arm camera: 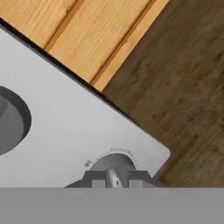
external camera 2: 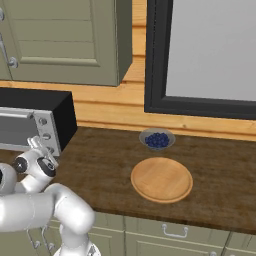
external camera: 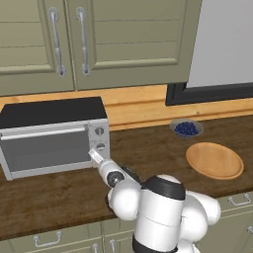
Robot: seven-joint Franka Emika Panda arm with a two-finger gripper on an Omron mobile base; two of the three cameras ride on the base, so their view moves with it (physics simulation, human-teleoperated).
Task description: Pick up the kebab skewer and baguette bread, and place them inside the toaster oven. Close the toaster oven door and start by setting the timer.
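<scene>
As the grey glass toaster oven door [external camera: 47, 148] stands shut in its silver frame, we enter the left base view first: boxy silver toaster oven with black top [external camera: 52, 112] at the back left of the dark wooden surface [external camera: 148, 148], the gripper [external camera: 94, 155] reaching its right-hand knob panel, presumably for the timer. We judge the food to be inside, though the glass shows us nothing of skewer or loaf. Round wooden plate [external camera: 214, 160] lies bare to the right; small bowl of blueberries [external camera: 186, 128] stands just behind it.

Right base view: same oven [external camera 2: 55, 117] at the left edge, gripper [external camera 2: 36, 145] against the lower knobs of its panel; plate [external camera 2: 162, 179] and bowl [external camera 2: 157, 139] well apart from it, left aside as no part of the task.

Hand view: silver panel, lowest grey knob [arm camera: 114, 162] directly ahead, the gripper's [arm camera: 115, 178] tips nearly together upon it, apparently pinching its ridge to turn it. A ring of fine markings circles the knob; we cannot read it. A second knob [arm camera: 11, 120] sits further along. No brand is legible.
</scene>
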